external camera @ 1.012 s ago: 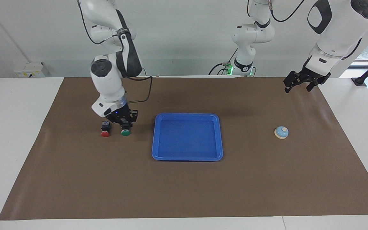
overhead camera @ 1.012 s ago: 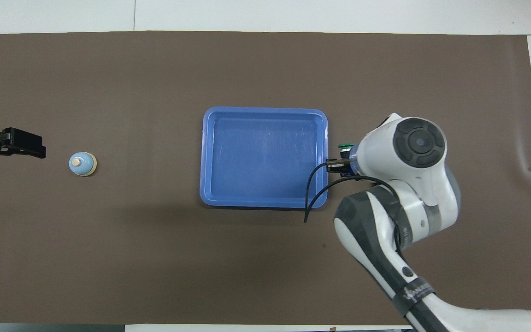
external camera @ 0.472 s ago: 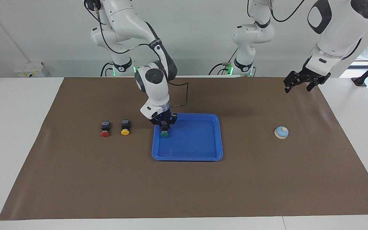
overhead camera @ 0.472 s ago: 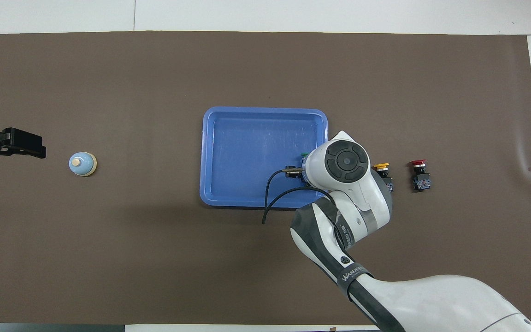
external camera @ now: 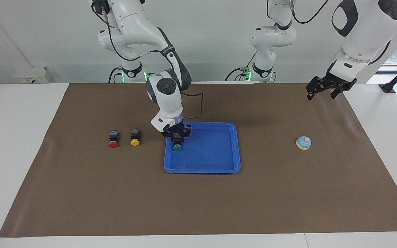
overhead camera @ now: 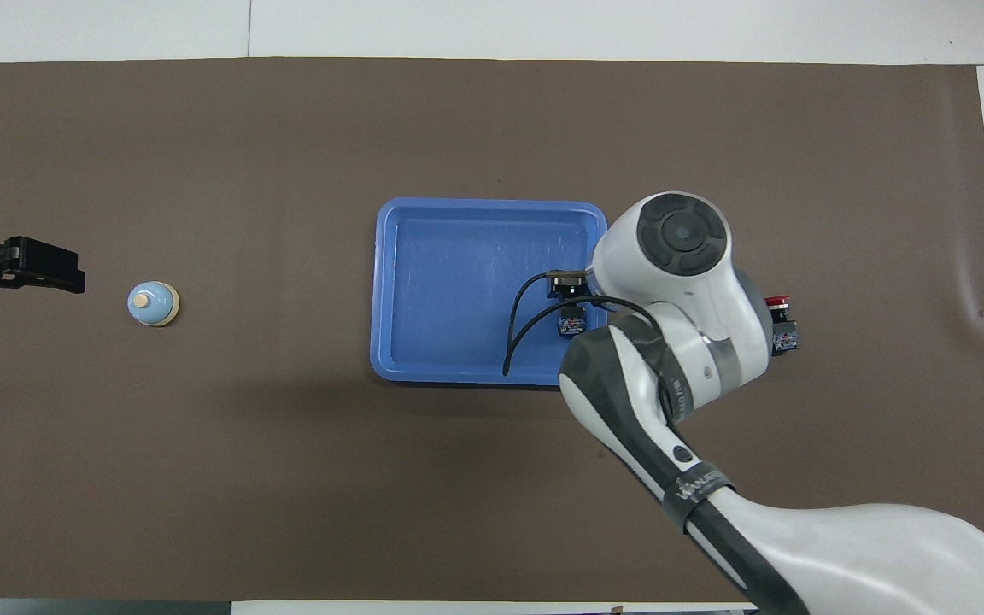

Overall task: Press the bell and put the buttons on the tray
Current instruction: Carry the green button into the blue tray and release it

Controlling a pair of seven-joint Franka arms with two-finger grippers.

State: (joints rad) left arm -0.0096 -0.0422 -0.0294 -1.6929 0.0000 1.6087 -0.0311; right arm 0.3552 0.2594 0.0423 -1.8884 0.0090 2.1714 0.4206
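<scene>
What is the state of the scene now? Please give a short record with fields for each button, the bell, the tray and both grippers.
green button: in the blue tray, at its end toward the right arm
right gripper: low over the green button, in the tray
yellow button: on the brown mat, beside the tray
red button: on the mat, beside the yellow one
bell: on the mat, toward the left arm's end
left gripper: open, waiting in the air near the bell
buttons in tray: one of three
</scene>
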